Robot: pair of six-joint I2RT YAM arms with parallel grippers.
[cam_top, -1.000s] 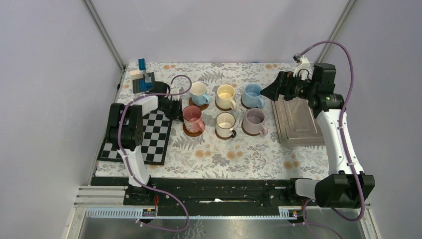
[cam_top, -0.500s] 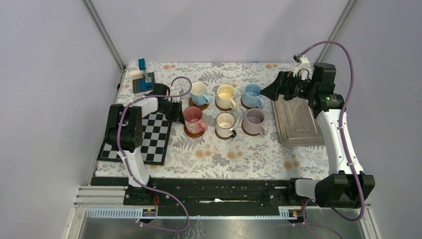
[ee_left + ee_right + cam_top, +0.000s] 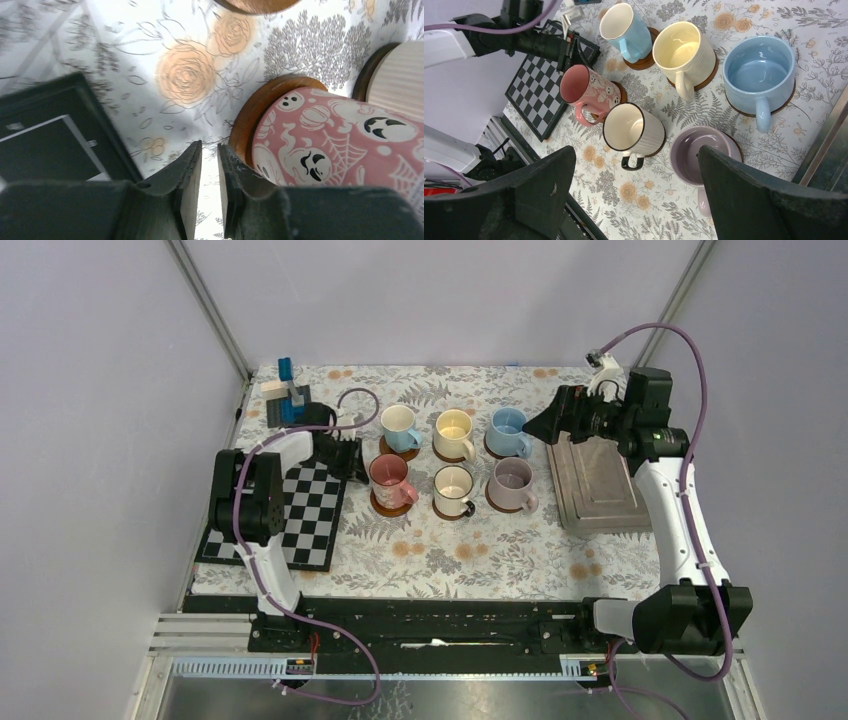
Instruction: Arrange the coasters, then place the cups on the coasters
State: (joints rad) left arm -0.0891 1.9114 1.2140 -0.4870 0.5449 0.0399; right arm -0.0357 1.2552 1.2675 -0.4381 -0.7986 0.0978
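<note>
Six cups stand on six wooden coasters in two rows of three. The back row holds a light blue cup [image 3: 400, 426], a yellow-cream cup [image 3: 453, 430] and a second light blue cup [image 3: 507, 428]. In front are the pink cup [image 3: 386, 476], the white-cream cup [image 3: 454, 486] and the lilac cup [image 3: 511, 480]. My left gripper [image 3: 209, 146] sits low just left of the pink cup's coaster [image 3: 250, 120]. Its jaws are shut to a thin slit with nothing between them. My right gripper [image 3: 636, 150] hangs wide open and empty, high above the cups' right side.
A grey metal tray [image 3: 600, 490] lies right of the cups, under the right arm. A chequered board [image 3: 310, 510] lies left of the pink cup, beneath the left arm. A blue-and-white block assembly [image 3: 290, 400] stands at the back left corner.
The left arm has barely moved and is still beside the pink cup. The right arm has barely moved.
</note>
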